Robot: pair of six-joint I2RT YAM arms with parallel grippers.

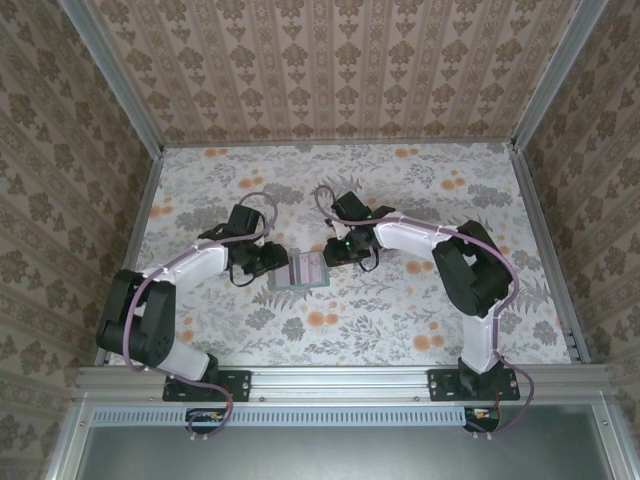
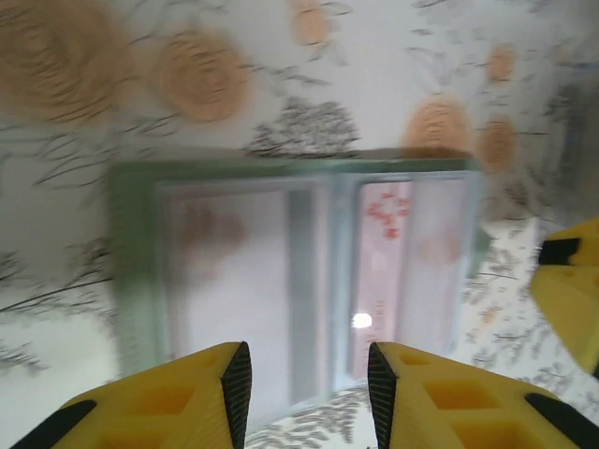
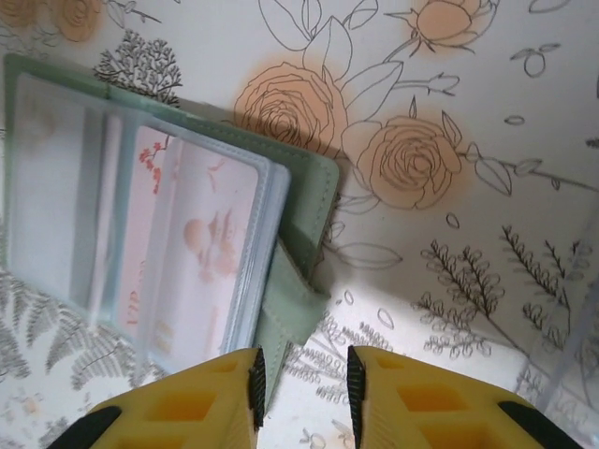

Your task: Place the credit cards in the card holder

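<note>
Progress looked well advanced, judging by how things lay.

From above, the holder (image 1: 308, 270) lay open and flat on the bench (image 1: 400, 330), mid-way between the arms. The left claw (image 1: 272, 262) sat just beside its left edge and the right claw (image 1: 340, 252) just beside its upper right corner. At that range I could not tell how either claw's jaws stood.

From the left wrist, the holder (image 2: 131, 262) showed a grey-green rim around clear sleeves (image 2: 234, 281). A pale card (image 2: 388, 262) with red print sat inside the right-hand sleeve; the left-hand one looked blank, though blur left that unsure. The left claw (image 2: 309, 388) hung over the holder's near edge, jaws parted with nothing between them.

From the right wrist, the holder (image 3: 309, 187) lay at a slant, and the card (image 3: 187, 253) with pinkish-red print was again inside a clear sleeve. Whether more cards were stacked behind it could not be told. A green tab (image 3: 290, 309) stuck out from the cover toward the right claw (image 3: 301, 383), whose jaws stood a little apart and empty; whether one finger touched the tab was unclear.

At least one card was therefore in. What remained seemed to be any other cards and perhaps closing the holder.
</note>
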